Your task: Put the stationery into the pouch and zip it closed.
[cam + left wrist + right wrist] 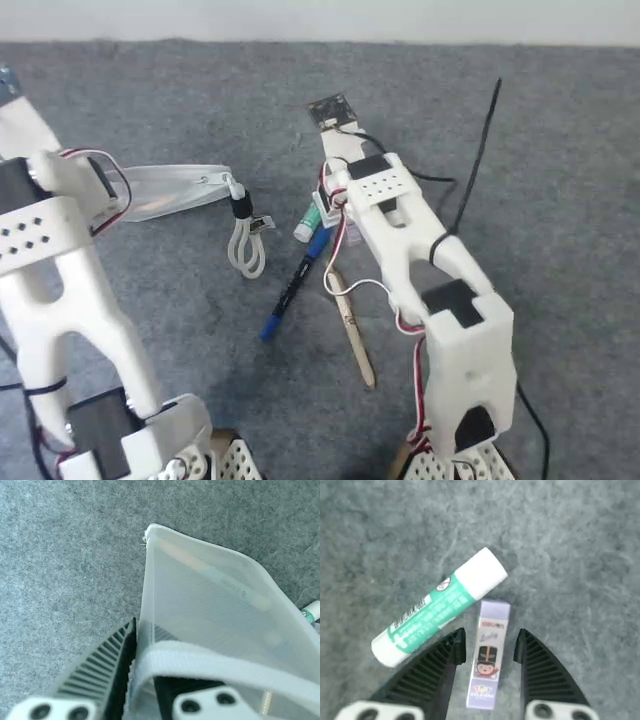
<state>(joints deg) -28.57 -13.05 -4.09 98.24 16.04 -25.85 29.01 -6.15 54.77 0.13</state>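
Observation:
My left gripper [145, 631] is shut on one edge of the translucent mesh pouch [210, 605], which is lifted off the grey carpet [170, 190]. The pouch's zipper pull carries a white cord loop [246, 245]. My right gripper [489, 640] is open and low over the carpet, its fingers on either side of a small lilac eraser [489, 662]. A green-and-white glue stick [440, 607] lies just beside the eraser, outside the fingers. In the high view the right gripper [325, 215] partly covers the eraser. A blue pen [295, 285] and a wooden pencil [352, 330] lie nearby.
Grey carpet [530, 150] covers the whole table. A black cable [478, 150] runs along the right arm toward the back. The glue stick's end [312, 612] shows past the pouch in the left wrist view.

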